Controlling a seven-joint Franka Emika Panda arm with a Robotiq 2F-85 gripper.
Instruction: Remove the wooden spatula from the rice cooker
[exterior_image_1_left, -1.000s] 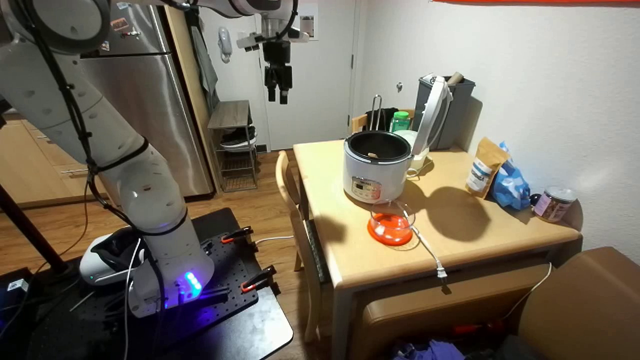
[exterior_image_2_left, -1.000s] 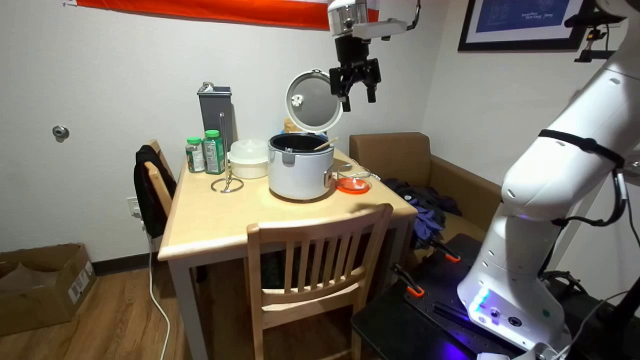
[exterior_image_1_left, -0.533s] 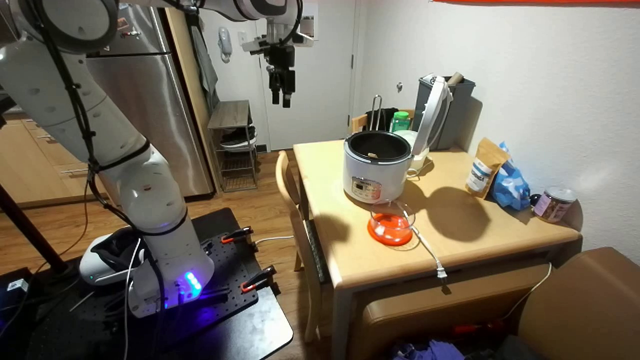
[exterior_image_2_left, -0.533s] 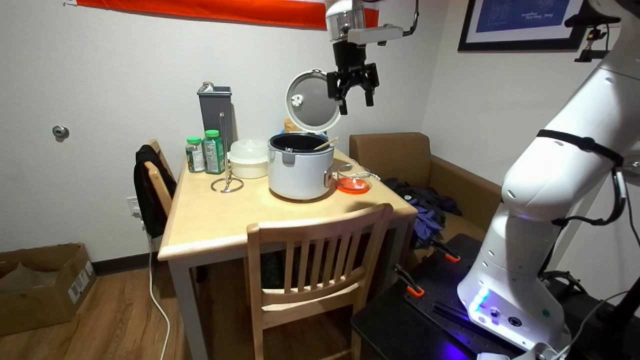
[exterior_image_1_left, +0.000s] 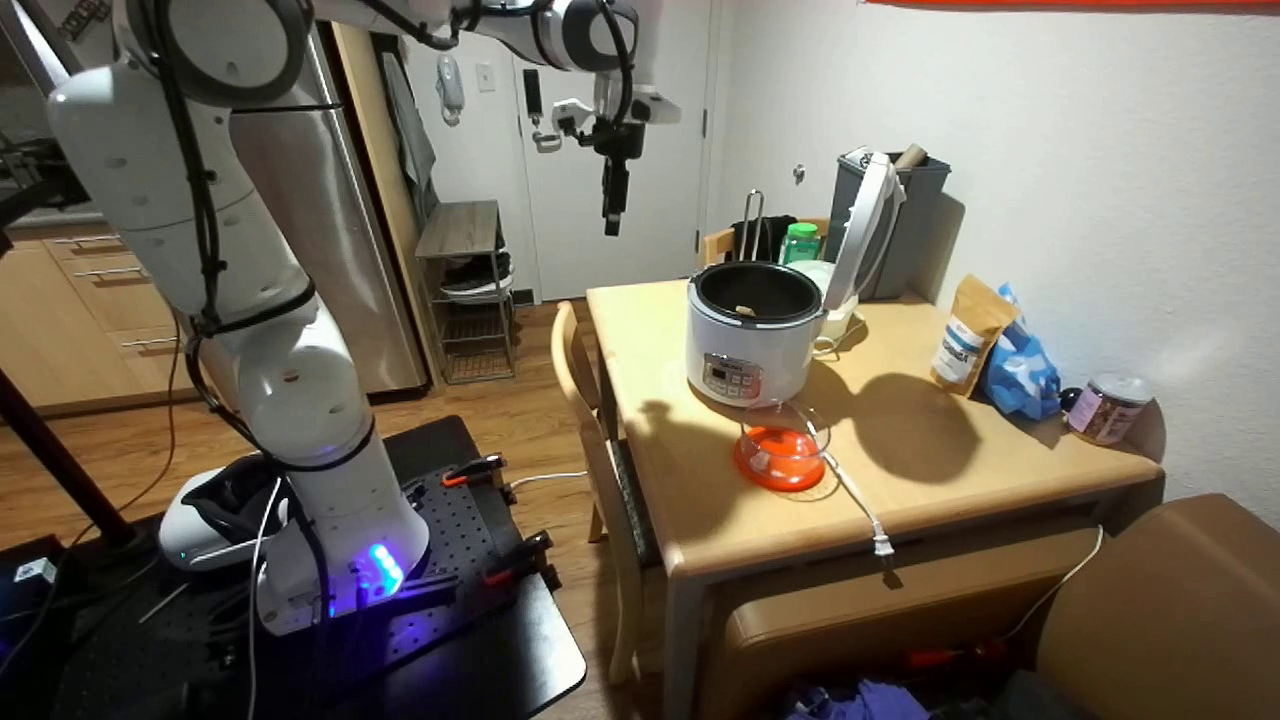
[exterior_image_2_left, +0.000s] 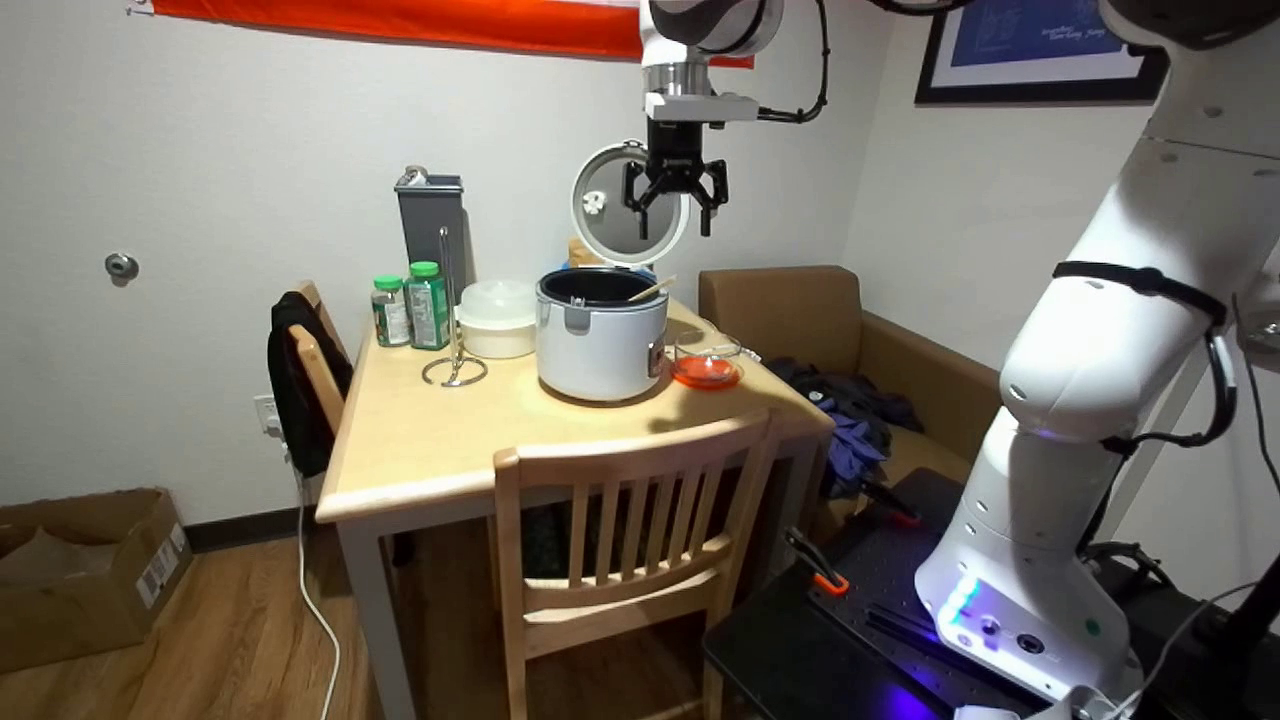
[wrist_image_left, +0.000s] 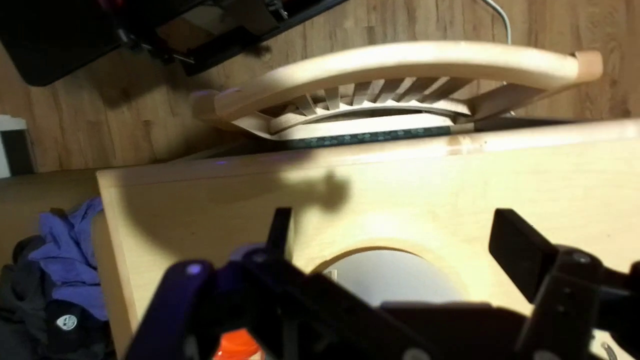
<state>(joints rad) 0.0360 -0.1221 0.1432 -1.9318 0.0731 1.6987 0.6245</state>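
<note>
The white rice cooker stands on the table with its lid raised; it shows in both exterior views. The wooden spatula leans inside, its pale handle sticking out over the rim. In an exterior view only a small tip of the spatula shows inside the dark pot. My gripper is open and empty, pointing down, in the air above the cooker's height and apart from it; it also shows side-on. In the wrist view the cooker's side shows between the open fingers; the spatula is hidden there.
A glass bowl on an orange-red lid sits beside the cooker. A metal stand, green-capped bottles and a cream container are on the other side. A wooden chair stands at the table's edge.
My gripper has moved closer to the table and lower. It has turned, so its fingers now line up side-on in an exterior view. The cooker and spatula have not moved.
</note>
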